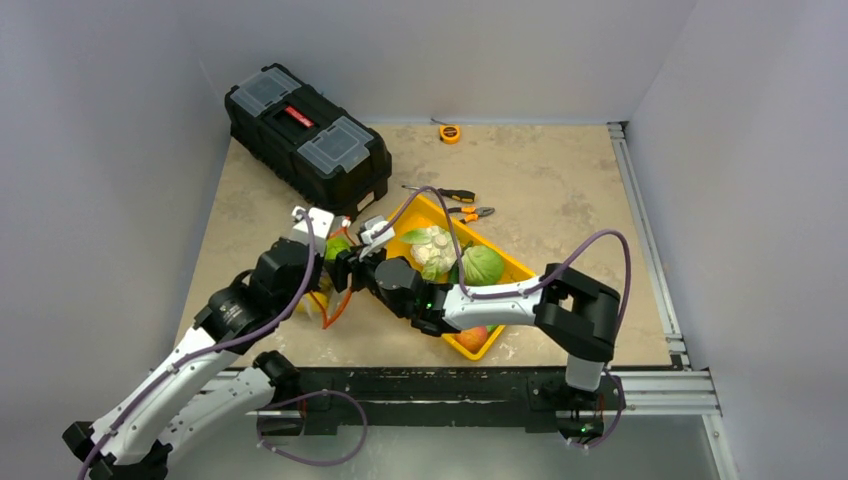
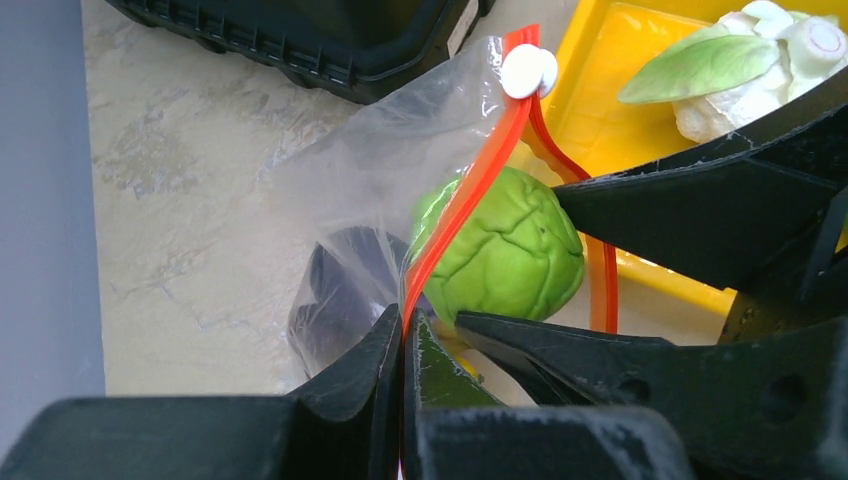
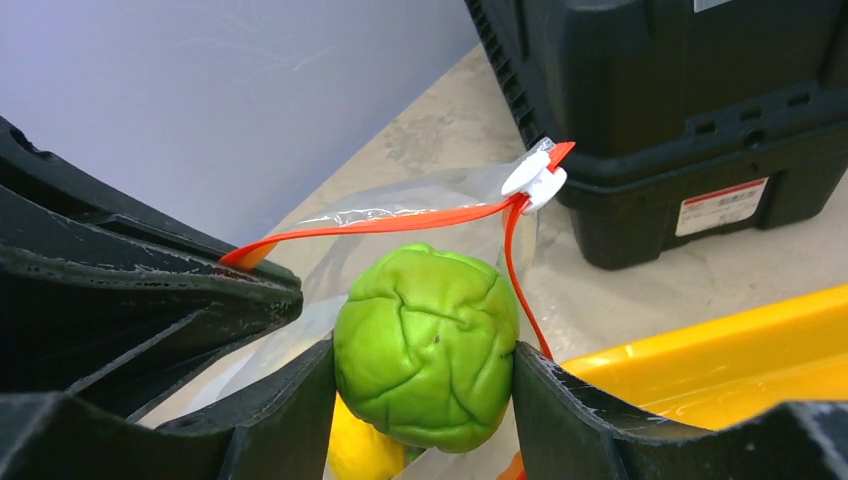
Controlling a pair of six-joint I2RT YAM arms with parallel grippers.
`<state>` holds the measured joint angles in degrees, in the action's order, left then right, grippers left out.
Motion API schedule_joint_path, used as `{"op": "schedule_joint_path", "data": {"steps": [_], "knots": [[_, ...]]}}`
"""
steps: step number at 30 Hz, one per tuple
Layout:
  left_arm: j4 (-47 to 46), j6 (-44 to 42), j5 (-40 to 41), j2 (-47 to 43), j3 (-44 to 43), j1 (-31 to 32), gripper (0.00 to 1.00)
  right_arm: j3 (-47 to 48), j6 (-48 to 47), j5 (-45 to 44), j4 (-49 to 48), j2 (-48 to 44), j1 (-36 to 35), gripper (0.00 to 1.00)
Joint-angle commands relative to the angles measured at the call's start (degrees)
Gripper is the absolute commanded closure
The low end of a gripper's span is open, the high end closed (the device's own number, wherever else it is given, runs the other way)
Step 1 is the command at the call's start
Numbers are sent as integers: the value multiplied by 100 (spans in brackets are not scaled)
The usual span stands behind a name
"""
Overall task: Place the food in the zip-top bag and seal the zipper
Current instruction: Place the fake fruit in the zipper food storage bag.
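Note:
My right gripper (image 3: 425, 375) grips the green round fruit (image 3: 427, 345) and holds it in the open mouth of the clear zip-top bag (image 3: 400, 205). My left gripper (image 2: 408, 330) is shut on the bag's red-orange zipper strip (image 2: 470, 195), holding the mouth up; the white slider (image 2: 528, 70) sits at the strip's far end. The fruit also shows in the left wrist view (image 2: 505, 250), and a dark purple eggplant (image 2: 340, 295) lies inside the bag. A yellow squash (image 3: 365, 445) shows below the fruit. Both grippers (image 1: 345, 262) meet left of the tray.
The yellow tray (image 1: 515, 268) holds the white cauliflower (image 1: 430, 245), a green cabbage (image 1: 483, 265) and an orange peach (image 1: 472, 338). A black toolbox (image 1: 305, 135) stands at the back left. A screwdriver (image 1: 450, 194), pliers (image 1: 470, 212) and a tape measure (image 1: 450, 133) lie behind the tray.

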<state>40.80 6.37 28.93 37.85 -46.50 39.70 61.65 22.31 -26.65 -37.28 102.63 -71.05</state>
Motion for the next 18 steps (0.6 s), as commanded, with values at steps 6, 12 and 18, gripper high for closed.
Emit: {"op": "schedule_joint_path", "data": {"steps": [6,12,18], "knots": [[-331,26,99,-93,41,-9,100,344,-1363,33,-1443,514,-15,76],[-480,-2,142,-289,160,-7,100,521,-1604,331,-1826,820,-15,66],[-535,-13,151,-274,181,-11,100,857,-1788,285,-2097,1303,17,43]]}}
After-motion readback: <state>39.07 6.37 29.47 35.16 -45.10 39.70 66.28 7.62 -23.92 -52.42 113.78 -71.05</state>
